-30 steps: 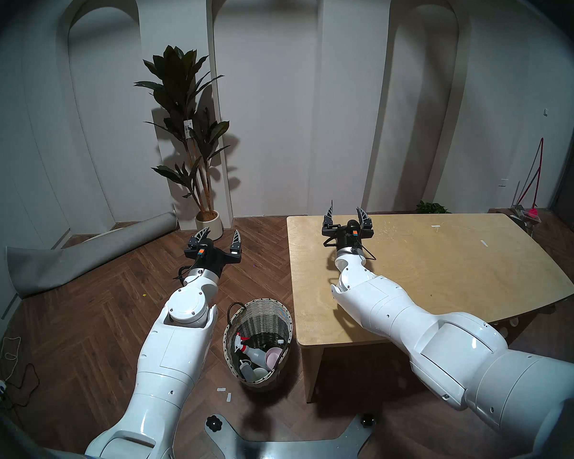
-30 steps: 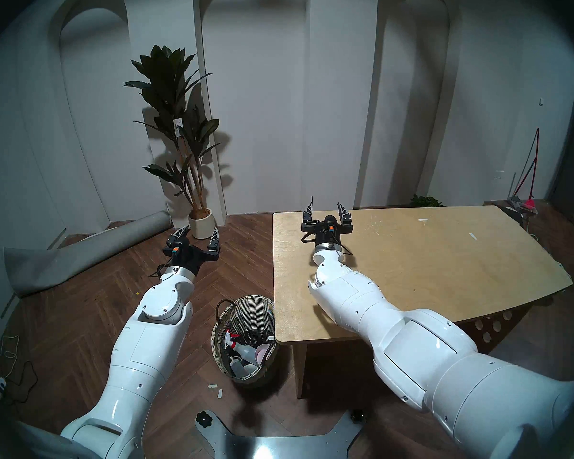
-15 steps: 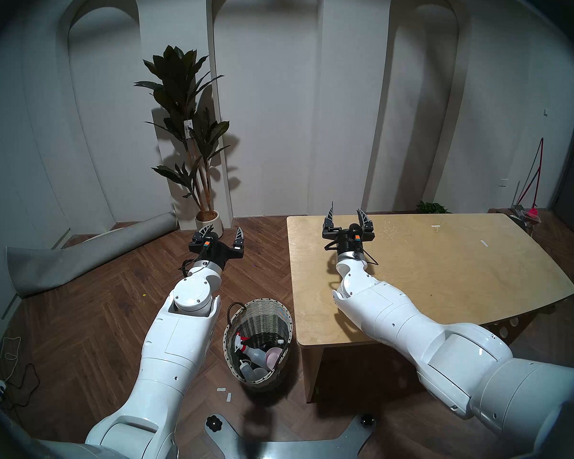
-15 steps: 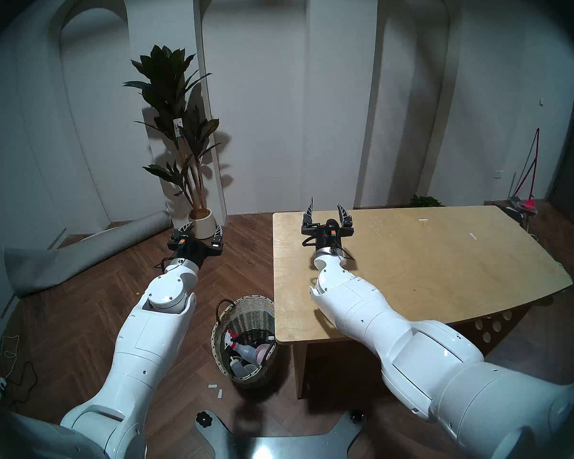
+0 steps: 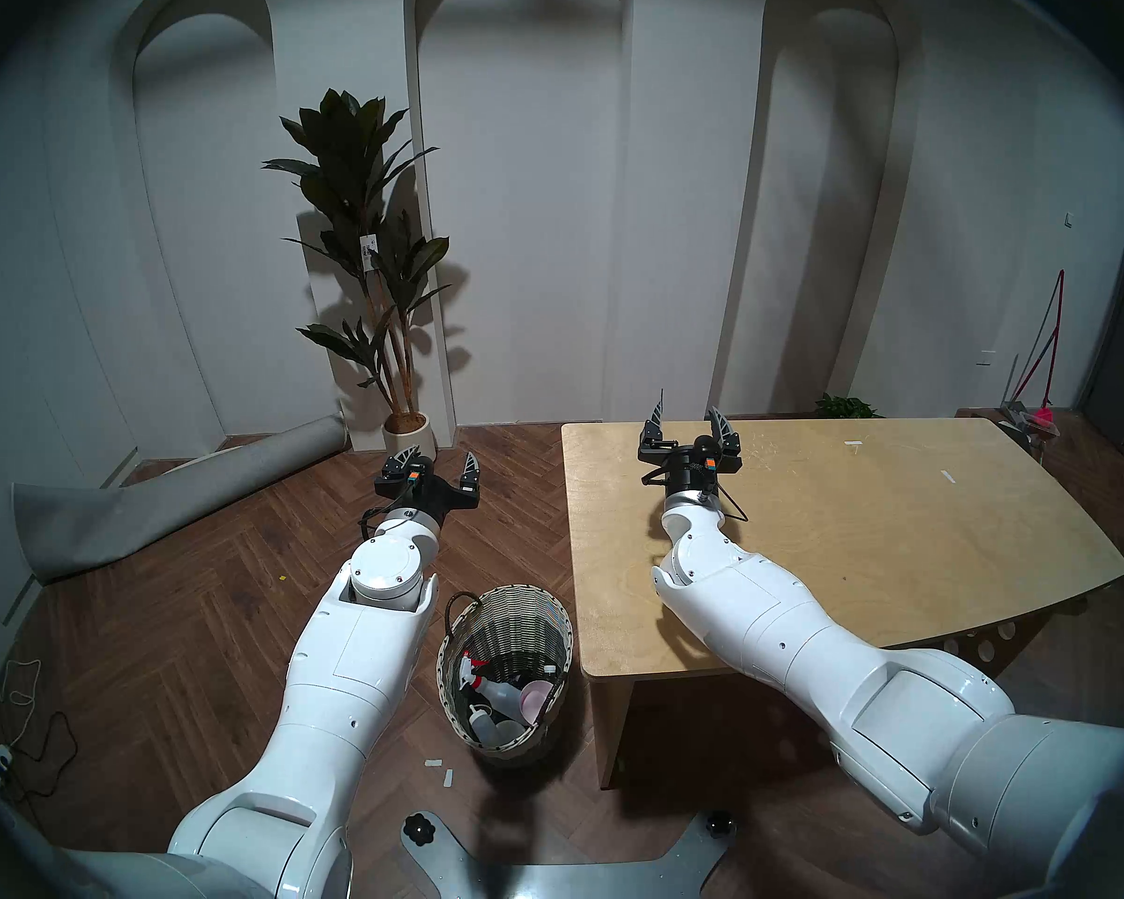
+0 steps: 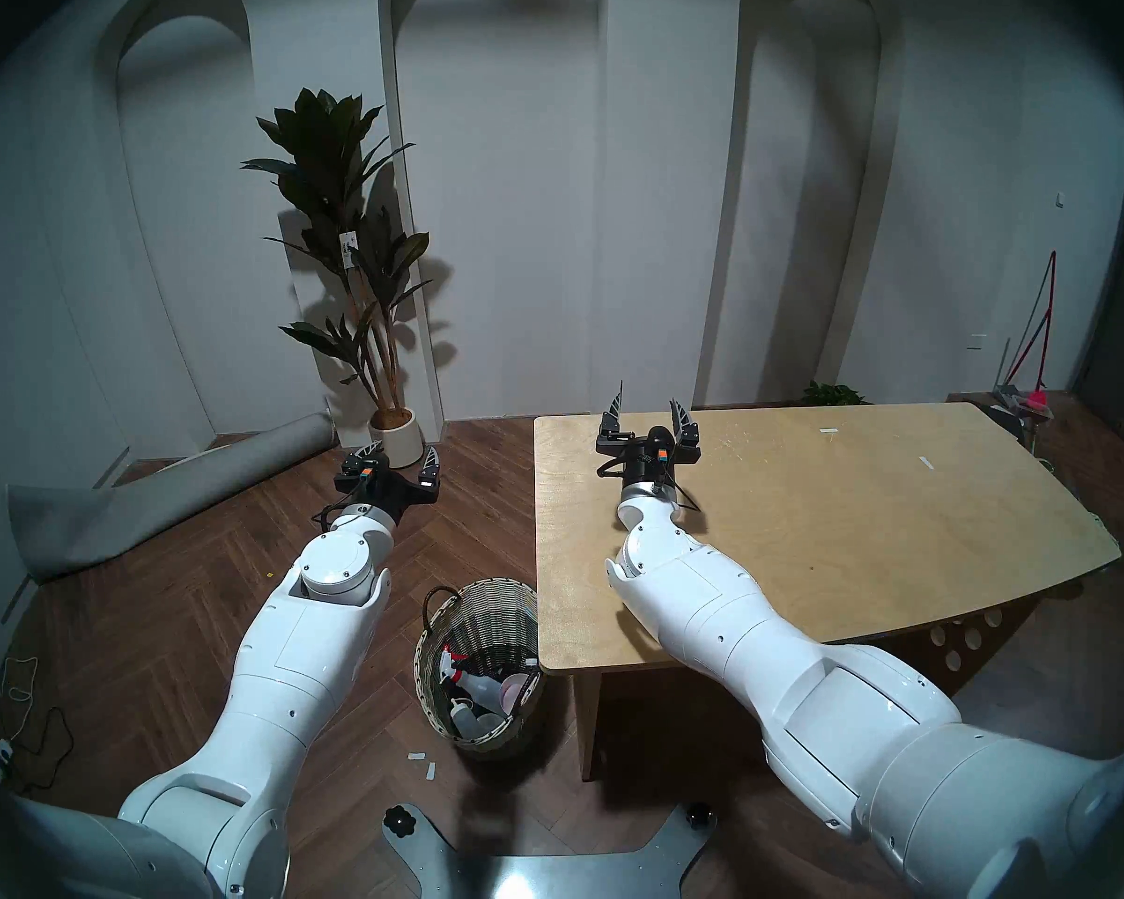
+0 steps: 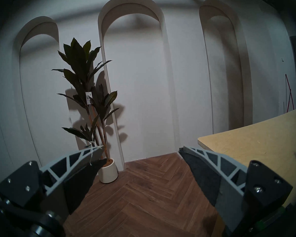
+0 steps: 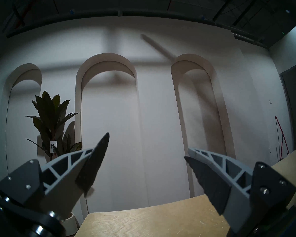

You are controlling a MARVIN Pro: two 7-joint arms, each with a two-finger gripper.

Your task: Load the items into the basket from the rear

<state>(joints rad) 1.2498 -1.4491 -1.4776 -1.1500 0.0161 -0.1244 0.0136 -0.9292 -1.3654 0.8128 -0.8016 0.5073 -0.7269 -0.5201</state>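
The tall wicker basket [image 5: 459, 645] [image 6: 431, 651] stands on the floor at the wooden table's front left corner. Inside it lie the spray bottle [image 5: 496, 690] [image 6: 475, 683] with red-and-white trigger, the small pump-top bottle [image 5: 479, 717] [image 6: 459, 711] and the pale pink bowl [image 5: 533, 698] [image 6: 513, 689]. My left gripper [image 5: 441, 458] [image 6: 400, 455] [image 7: 140, 148] is open and empty above the floor, well beyond the basket. My right gripper [image 5: 688, 412] [image 6: 649, 403] [image 8: 146, 146] is open and empty above the table's far left part.
The wooden table [image 5: 871, 521] [image 7: 256, 146] [image 8: 152, 221] fills the right side. A potted plant in a cream pot [image 5: 409, 432] [image 7: 108, 173] stands by the wall. A rolled grey mat [image 5: 157, 502] lies at the left. Cables [image 5: 21, 735] lie at the far left.
Both arms shifted slightly right. The left gripper moved a little right and nearer the plant pot; the right gripper rose a little and drifted right. Both stayed open.
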